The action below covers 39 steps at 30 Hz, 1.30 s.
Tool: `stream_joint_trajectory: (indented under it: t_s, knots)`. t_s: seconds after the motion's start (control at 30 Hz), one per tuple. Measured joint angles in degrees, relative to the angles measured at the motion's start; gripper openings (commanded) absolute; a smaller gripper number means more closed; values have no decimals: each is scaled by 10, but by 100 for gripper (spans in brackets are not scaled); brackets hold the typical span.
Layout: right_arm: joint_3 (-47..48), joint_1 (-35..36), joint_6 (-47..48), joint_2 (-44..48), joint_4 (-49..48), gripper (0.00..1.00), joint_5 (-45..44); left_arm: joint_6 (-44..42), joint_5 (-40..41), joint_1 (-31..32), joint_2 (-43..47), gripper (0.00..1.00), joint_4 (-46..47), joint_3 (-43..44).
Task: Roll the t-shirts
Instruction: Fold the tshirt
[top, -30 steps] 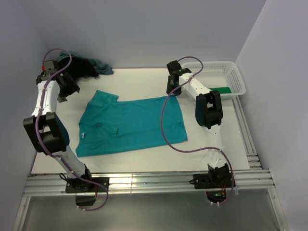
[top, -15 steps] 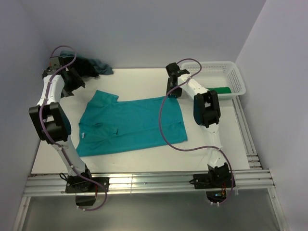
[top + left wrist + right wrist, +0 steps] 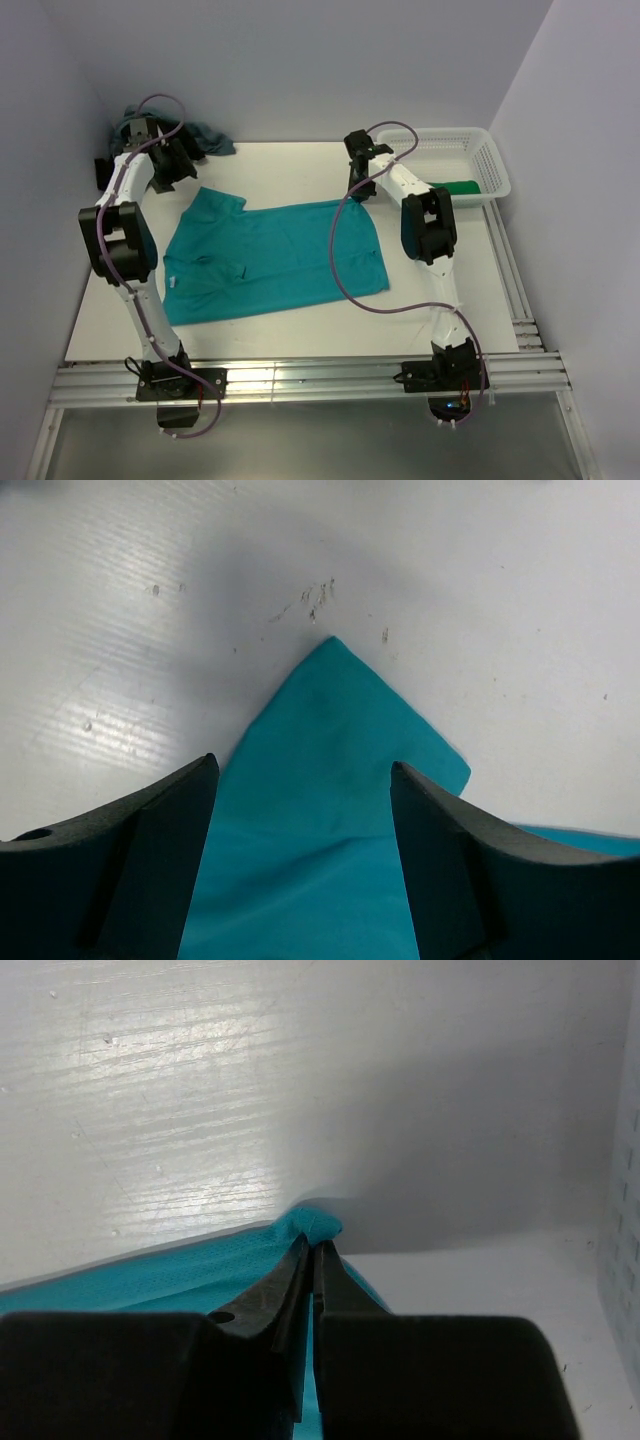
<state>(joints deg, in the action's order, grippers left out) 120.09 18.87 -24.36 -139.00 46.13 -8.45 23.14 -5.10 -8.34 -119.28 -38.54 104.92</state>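
A bright teal t-shirt (image 3: 275, 260) lies spread flat on the white table. My left gripper (image 3: 172, 166) hangs open over its back-left sleeve. In the left wrist view the sleeve's pointed corner (image 3: 330, 730) lies between and beyond the spread fingers of the left gripper (image 3: 302, 765), which touch nothing. My right gripper (image 3: 358, 188) is at the shirt's back-right corner. In the right wrist view the right gripper (image 3: 315, 1245) is shut on a small pinched bunch of teal fabric (image 3: 315, 1222). More t-shirts, black and dusty blue (image 3: 200, 135), lie heaped at the back left.
A white lattice basket (image 3: 495, 160) stands at the back right with a green t-shirt (image 3: 462, 187) inside. Grey walls close in the table at the back and sides. A metal rail (image 3: 300, 380) runs along the near edge by the arm bases.
The left arm has swung back and rightward, bringing its open gripper over the sleeve corner. The right gripper has closed on the shirt's back-right corner.
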Motion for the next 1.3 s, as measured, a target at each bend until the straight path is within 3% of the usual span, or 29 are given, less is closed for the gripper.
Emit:
stream_joint_trajectory:
  t_s: [0.07,0.5,1.03,1.1,1.23,1.3]
  knots:
    - [-1,0,0,0,-2,0,0,-1,-2,2,-14,74,14,-1]
    - [-32,0,-4,16,-25,0,0,-14,14,36,-115,65,51,25]
    - [-44,0,-4,23,-29,0,0,-16,79,54,-152,55,85,66]
    - [-44,0,-4,23,-29,0,0,-19,88,62,-163,53,85,80]
    - [-44,0,-4,23,-29,0,0,-27,101,73,-177,39,87,94]
    - [-44,0,-4,23,-29,0,0,-29,112,78,-179,39,87,94]
